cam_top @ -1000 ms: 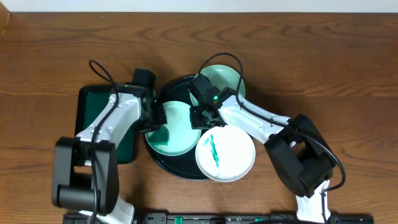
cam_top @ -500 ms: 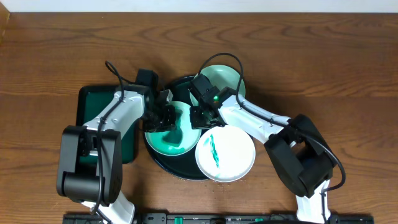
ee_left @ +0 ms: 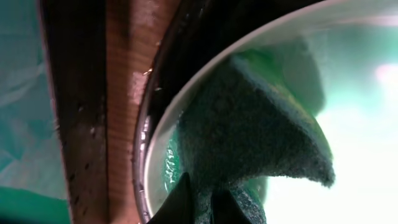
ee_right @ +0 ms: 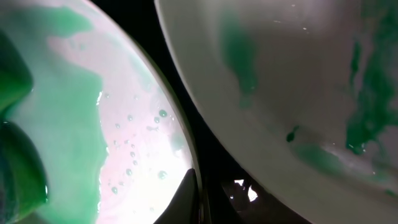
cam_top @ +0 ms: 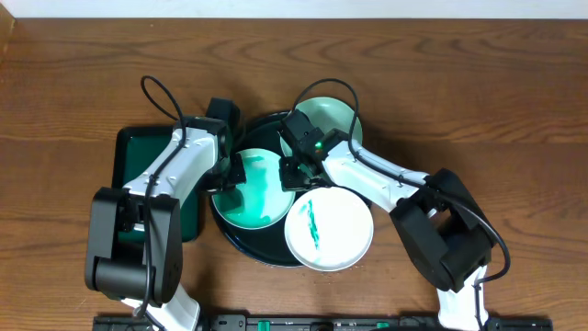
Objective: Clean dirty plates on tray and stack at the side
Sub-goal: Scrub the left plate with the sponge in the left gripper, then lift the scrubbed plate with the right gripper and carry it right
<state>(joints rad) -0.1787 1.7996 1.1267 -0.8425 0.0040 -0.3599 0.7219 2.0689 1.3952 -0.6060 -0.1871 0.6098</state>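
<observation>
While left gripper (cam_top: 231,174) holds sponge (ee_left: 249,130) on mint plate (cam_top: 262,195)

Left jaws narrow, pinching the dark green sponge against the wet plate near its left rim. Right gripper (cam_top: 296,169) sits at that plate's right rim; clamped or not, cannot tell. Plate lies centre-left in the black tray (cam_top: 253,249). Streaked plate (cam_top: 329,230) overlaps tray's lower right; third plate (cam_top: 333,115) upper right. Green tray (cam_top: 138,152) at left.

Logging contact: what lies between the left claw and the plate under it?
A dark green sponge, pinched by the left claw, lies against the plate on the black tray; the left wrist view shows it.
</observation>
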